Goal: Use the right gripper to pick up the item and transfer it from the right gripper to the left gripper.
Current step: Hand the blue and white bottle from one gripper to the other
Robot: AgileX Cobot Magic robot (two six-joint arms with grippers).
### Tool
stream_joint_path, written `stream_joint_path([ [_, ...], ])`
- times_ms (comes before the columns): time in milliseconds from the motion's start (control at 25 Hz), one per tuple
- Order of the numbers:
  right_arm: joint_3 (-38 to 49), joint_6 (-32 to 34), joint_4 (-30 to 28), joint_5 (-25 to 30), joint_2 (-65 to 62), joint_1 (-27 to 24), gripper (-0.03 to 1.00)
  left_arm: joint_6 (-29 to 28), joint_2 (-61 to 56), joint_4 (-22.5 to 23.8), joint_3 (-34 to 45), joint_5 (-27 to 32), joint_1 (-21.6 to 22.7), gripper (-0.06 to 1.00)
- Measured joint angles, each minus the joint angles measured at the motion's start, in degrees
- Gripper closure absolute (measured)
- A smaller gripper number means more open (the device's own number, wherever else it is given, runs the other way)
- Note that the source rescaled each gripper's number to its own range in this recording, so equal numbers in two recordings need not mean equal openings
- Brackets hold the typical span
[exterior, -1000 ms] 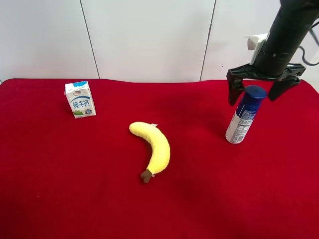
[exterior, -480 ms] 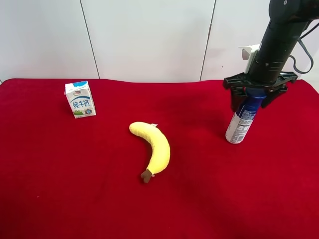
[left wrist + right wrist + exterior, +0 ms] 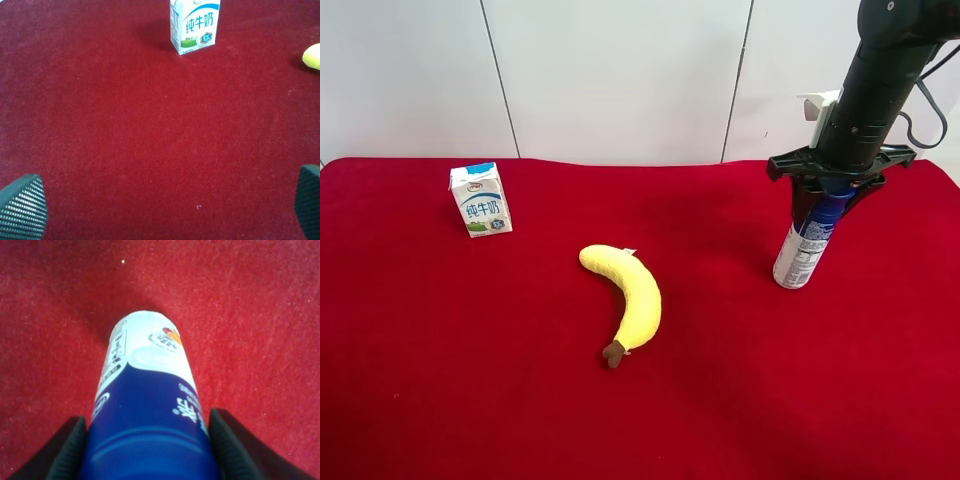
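Tall cylindrical white bottle [image 3: 801, 255] with blue printed label and wide dark-blue cap. It stands slightly tilted on the red napped cloth [image 3: 470, 380], well apart from the matt yellow banana [image 3: 630, 295] and the small white-and-blue milk carton [image 3: 480, 198]. The black cross-bar right gripper [image 3: 827, 200] has its fingers closed against the bottle's blue upper end. Expect a rigid, light, glossy and probably slippery wall. You do best holding it high, leaving the lower body free for the left gripper [image 3: 166, 200], whose mesh-textured fingers stand wide apart.
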Motion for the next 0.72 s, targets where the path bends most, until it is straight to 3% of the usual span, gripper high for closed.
stream_joint_path([
  [440,0.0,-0.69,3.02,2.58,-12.3,0.35,0.96,0.0,0.0,0.0,0.0,0.0,0.0,-0.06],
  [720,0.0,-2.68,3.48,3.25,-17.98,5.77,0.96,0.0,0.0,0.0,0.0,0.0,0.0,-0.06],
])
